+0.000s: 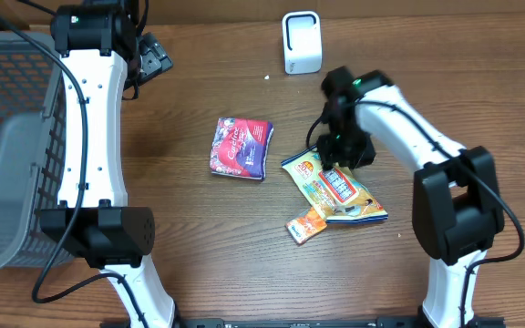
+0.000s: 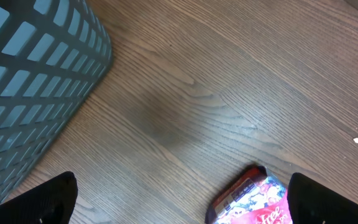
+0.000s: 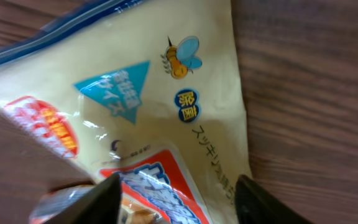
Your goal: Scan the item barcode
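Wooden table (image 1: 208, 264) seen from above. Nearest, a small orange packet (image 1: 304, 225) lies just beside a cream pouch (image 1: 344, 196) printed with a bee, right of centre. The right gripper (image 3: 178, 186) hangs over the pouch's far end, its 2 fingers parted and the pouch flat beneath; whether the tips touch it is unclear. Left of that lies a purple packet (image 1: 241, 148). A grey basket (image 1: 7, 155) fills the left edge. Farther off, the left gripper (image 2: 182, 194) is spread wide, holding nothing. Farthest, a white scanner (image 1: 301, 42) stands upright.
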Robot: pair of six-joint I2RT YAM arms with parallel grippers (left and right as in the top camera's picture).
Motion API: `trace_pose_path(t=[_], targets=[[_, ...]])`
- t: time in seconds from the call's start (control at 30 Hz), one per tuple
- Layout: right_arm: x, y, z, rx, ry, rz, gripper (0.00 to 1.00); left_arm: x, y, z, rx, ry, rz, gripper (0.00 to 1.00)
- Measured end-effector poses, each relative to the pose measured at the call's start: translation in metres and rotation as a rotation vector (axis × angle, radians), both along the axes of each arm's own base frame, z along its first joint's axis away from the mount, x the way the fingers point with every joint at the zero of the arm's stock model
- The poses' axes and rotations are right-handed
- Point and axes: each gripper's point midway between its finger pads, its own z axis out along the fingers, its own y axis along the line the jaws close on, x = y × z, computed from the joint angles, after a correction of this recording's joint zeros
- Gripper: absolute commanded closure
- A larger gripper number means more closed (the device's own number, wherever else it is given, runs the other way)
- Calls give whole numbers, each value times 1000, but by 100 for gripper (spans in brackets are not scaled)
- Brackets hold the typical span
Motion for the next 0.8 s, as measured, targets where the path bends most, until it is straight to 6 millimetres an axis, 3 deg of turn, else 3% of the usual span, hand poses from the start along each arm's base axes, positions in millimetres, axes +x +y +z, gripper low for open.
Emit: trace_pose_path(t=[0.17,0.4,0.43,0.57,0.7,0.8], targets=[[-10,-4,-23,-50,-4,19,36,0,0,0,0,0,0,0],[-8,-6,-31,-52,-43,6,72,0,0,0,0,0,0,0],[-5,-7,-31,-58,-57,-10,73,0,0,0,0,0,0,0],[14,-18,-27,-98,-123,-126,73,0,0,0,0,0,0,0],[43,-49,-17,-131,-181,-313,72,0,0,0,0,0,0,0],[67,-76,-6,-119,-206,-445,57,0,0,0,0,0,0,0]])
